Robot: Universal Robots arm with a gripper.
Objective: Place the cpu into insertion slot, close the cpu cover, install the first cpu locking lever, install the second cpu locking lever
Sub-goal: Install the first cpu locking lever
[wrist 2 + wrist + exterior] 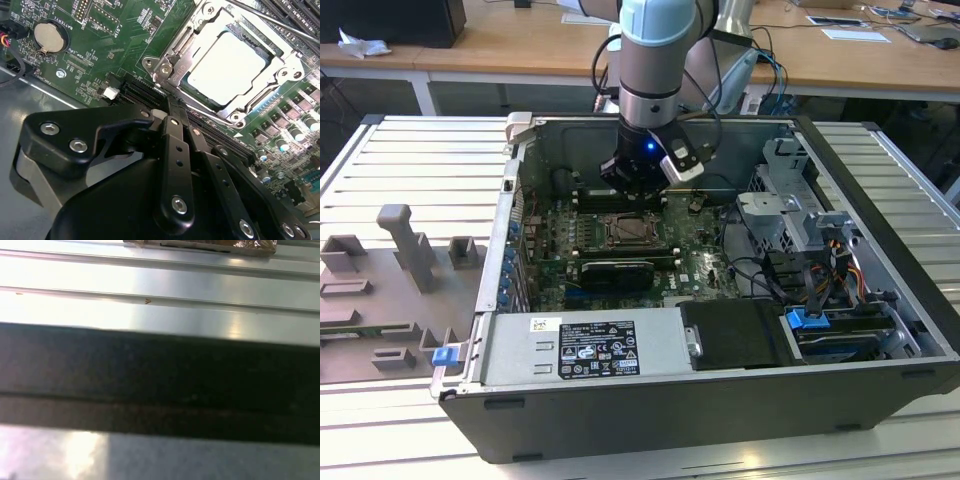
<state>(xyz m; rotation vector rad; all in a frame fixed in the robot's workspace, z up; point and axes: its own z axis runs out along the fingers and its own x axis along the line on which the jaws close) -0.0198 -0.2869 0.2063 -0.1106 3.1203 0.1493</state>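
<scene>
In the second wrist view the cpu (226, 65), pale silver-beige, lies flat in the insertion slot (196, 87) on the green board. The silver cpu cover (250, 102) is down around it, framing its top. A thin metal lever rod (270, 21) runs along the far side of the socket. My gripper (169, 104) is shut, its black fingers (176, 131) pressed together with the tips right at the socket's near corner. In the exterior view the gripper (634, 190) hangs inside the open computer case just behind the insertion slot (634, 230).
A long black graphics card (611, 271) lies in front of the socket, and memory slots (612, 192) lie behind it. Cables and drive cages (800, 215) fill the case toward the exterior view's right. A round coin battery (49, 35) sits on the board. The power supply (585, 347) lies along the front.
</scene>
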